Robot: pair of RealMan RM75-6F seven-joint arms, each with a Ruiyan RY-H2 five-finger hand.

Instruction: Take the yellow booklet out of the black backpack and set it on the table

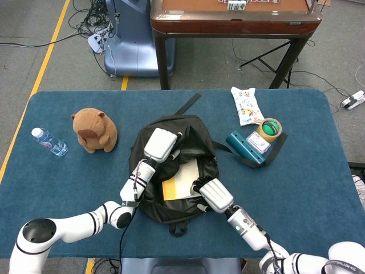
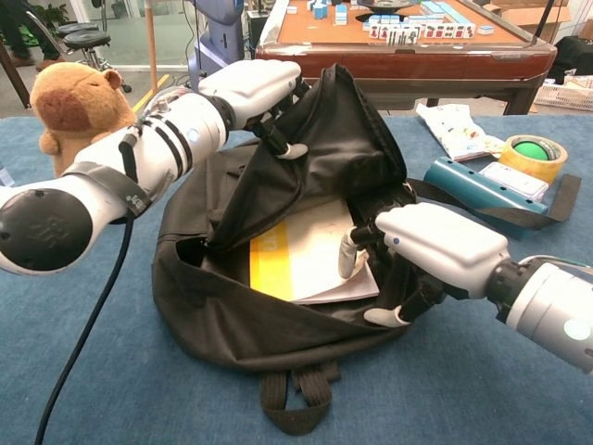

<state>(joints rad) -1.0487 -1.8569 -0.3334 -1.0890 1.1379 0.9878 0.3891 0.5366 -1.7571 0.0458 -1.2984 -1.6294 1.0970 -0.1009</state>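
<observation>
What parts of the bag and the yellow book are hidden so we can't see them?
- Yellow booklet: its far end is hidden under the raised flap in the chest view; its near edge sits behind the black backpack rim.
- Right hand: both views leave unclear whether its fingers grip the booklet or only touch it.
- Left hand: one finger is hidden behind the flap fabric.
- Booklet print: too small to read.

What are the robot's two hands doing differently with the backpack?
The left hand grips the backpack's flap and holds it up; the right hand reaches into the opening. The left hand is up at the top edge, the right hand down low with a finger on the yellow booklet. Both are white.
</observation>
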